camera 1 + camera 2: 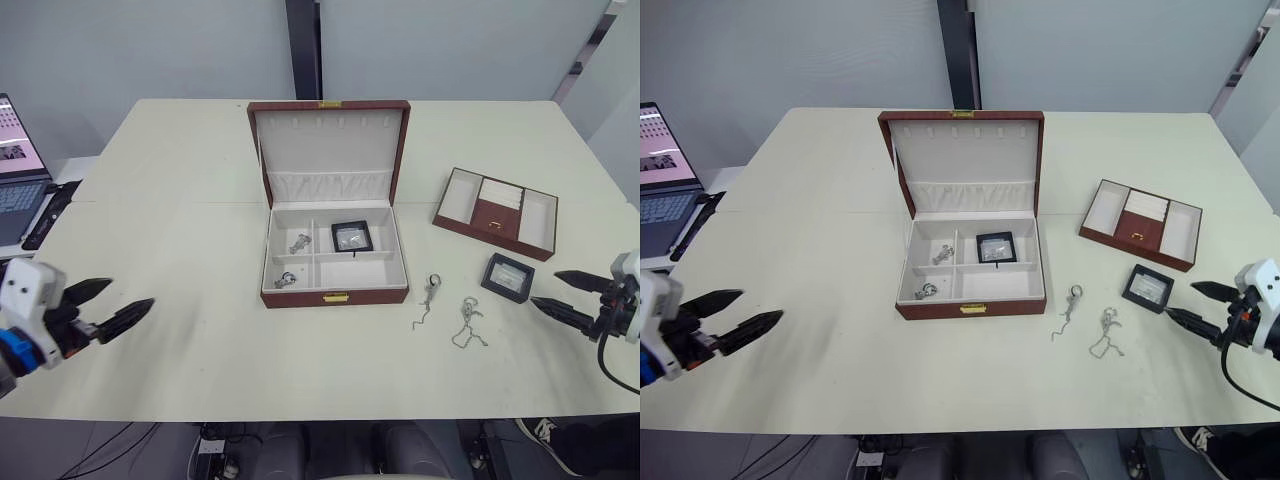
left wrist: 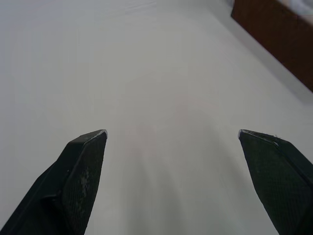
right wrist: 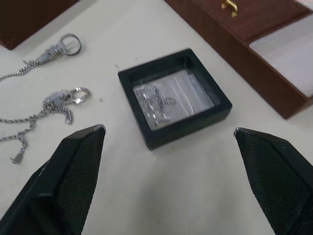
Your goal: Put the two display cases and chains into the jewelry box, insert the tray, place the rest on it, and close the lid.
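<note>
While both fingers (image 3: 168, 137) gape, chains (image 1: 450, 312) flank the display case (image 1: 507, 276); laptop (image 1: 18, 175) far-left

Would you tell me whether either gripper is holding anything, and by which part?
Nothing is held: the left gripper and right gripper are both open and empty.

box (image 1: 334, 297) reddish-brown, cream lining | cases (image 3: 173, 102) black, clear window | chains (image 1: 467, 322) silver | table (image 1: 180, 200) off-white

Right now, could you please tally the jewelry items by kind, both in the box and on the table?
Display cases: 2, one in the jewelry box, one on the table
Chains: 4, two in the box, two on the table
Total: 6
</note>
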Robot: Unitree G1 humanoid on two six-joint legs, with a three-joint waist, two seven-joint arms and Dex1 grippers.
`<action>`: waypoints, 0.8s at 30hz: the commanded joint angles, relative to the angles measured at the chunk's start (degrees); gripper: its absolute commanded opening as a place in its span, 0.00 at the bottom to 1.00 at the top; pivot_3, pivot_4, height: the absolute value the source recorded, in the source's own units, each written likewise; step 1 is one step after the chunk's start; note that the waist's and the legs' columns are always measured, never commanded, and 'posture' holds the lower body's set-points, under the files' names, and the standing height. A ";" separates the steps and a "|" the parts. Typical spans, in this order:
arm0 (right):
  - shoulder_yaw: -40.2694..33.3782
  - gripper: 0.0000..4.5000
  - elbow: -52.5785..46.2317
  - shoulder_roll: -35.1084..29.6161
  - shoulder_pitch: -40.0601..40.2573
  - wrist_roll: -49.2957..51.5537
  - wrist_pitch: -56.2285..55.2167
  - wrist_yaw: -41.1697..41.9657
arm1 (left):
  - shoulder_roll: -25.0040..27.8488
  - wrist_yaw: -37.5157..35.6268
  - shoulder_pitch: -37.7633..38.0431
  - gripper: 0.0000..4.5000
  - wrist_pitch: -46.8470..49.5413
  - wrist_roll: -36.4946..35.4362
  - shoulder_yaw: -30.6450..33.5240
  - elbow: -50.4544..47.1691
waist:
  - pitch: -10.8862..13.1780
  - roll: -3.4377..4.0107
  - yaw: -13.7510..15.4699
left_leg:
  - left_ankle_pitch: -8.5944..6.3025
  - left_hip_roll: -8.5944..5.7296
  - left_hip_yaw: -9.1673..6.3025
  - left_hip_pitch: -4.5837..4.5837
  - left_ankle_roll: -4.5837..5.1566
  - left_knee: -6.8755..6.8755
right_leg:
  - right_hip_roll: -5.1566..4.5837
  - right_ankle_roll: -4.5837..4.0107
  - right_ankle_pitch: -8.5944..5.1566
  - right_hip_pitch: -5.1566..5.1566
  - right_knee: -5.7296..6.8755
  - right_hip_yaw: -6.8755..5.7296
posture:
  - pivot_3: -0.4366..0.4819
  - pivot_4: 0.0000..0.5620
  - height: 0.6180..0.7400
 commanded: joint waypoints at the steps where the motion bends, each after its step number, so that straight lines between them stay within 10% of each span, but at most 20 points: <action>1: 1.33 1.00 -5.09 -2.53 -2.58 0.99 3.08 0.71 | 1.36 -1.02 -3.62 0.99 2.47 -3.82 -3.23 -5.96 | 0.00 0.00 0.01 | 0.00 0.00 0.00 -0.01 0.00 0.00 | 0.00 0.00 0.00 0.00 0.00 0.00 | 0.48 0.27 1.00; 24: 18.61 1.00 -10.56 -5.04 -11.66 -9.42 9.03 -2.63 | -4.85 -15.94 -36.50 0.99 -2.99 -2.48 -40.46 -9.46 | 0.02 0.01 -0.03 | 0.01 -0.02 0.06 -0.10 -0.01 0.09 | 0.22 0.00 0.00 -0.09 0.02 0.03 | 0.48 0.27 1.00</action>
